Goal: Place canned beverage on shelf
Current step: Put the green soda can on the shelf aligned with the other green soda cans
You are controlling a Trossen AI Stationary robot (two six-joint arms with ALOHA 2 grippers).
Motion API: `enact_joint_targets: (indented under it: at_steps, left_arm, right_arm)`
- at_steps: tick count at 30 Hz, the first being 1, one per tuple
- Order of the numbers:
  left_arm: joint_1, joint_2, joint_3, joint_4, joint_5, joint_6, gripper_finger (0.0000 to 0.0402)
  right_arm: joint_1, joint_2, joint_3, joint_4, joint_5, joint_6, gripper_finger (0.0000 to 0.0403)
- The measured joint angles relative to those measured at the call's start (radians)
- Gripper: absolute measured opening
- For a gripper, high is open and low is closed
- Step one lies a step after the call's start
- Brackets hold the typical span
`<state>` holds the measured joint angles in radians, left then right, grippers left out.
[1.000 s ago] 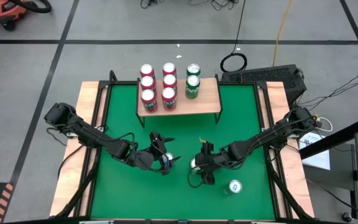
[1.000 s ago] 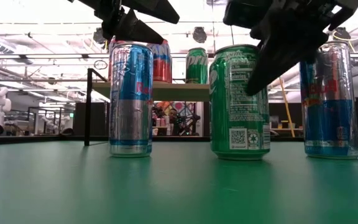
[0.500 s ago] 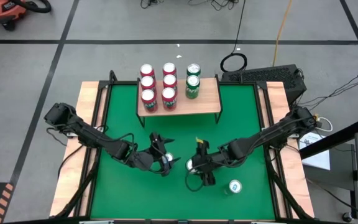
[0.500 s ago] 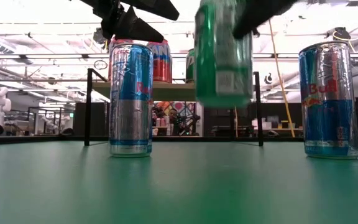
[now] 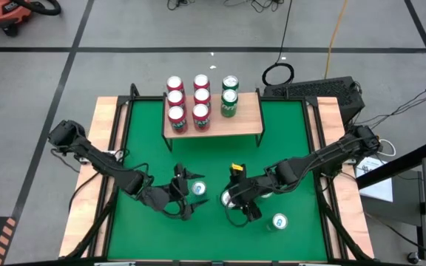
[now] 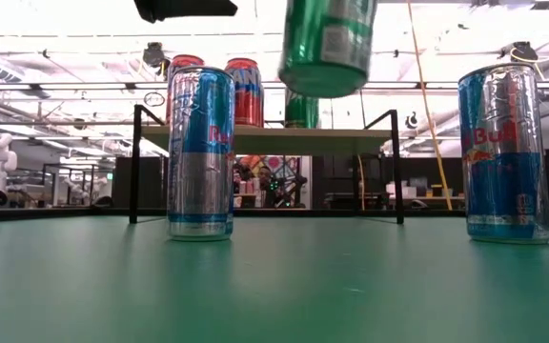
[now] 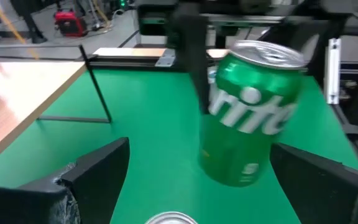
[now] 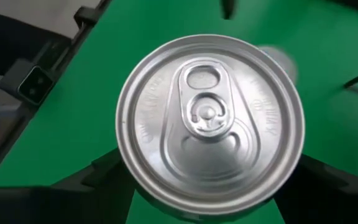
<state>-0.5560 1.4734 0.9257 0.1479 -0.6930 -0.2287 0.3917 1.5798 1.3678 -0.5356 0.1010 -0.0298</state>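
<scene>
The right gripper (image 5: 237,199) pinches a green soda can (image 6: 328,46) and holds it up off the green table (image 5: 146,148). The low view cuts off the can's top. The left gripper (image 5: 187,198), fingers spread wide, hangs over a blue and silver can (image 6: 200,152). Another blue and silver can (image 6: 504,152) stands well apart. The shelf (image 5: 246,114) holds red and green cans, partly hidden.

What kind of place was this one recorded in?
Most likely a robotics lab or workshop: a green test table on a bare grey floor with taped lines, loose cables, and an open hall with ceiling lights behind.
</scene>
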Motion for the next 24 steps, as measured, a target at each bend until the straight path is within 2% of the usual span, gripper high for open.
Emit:
enact_joint_targets:
  at_steps: [10,15,24]
  left_arm:
    - [-0.09,-0.045,0.0,-0.022,-0.008,0.002,0.0386]
    - [-0.092,-0.014,0.0,0.041,-0.006,0.001,0.0386]
    - [-0.087,0.042,0.0,0.14,-0.005,0.027,0.0386]
  right_arm:
    - [-0.02,-0.042,0.0,0.099,-0.001,-0.148,0.0293]
    - [-0.02,-0.044,0.0,0.203,-0.033,-0.24,0.0293]
    - [-0.023,-0.045,0.0,0.292,-0.078,-0.305,0.0293]
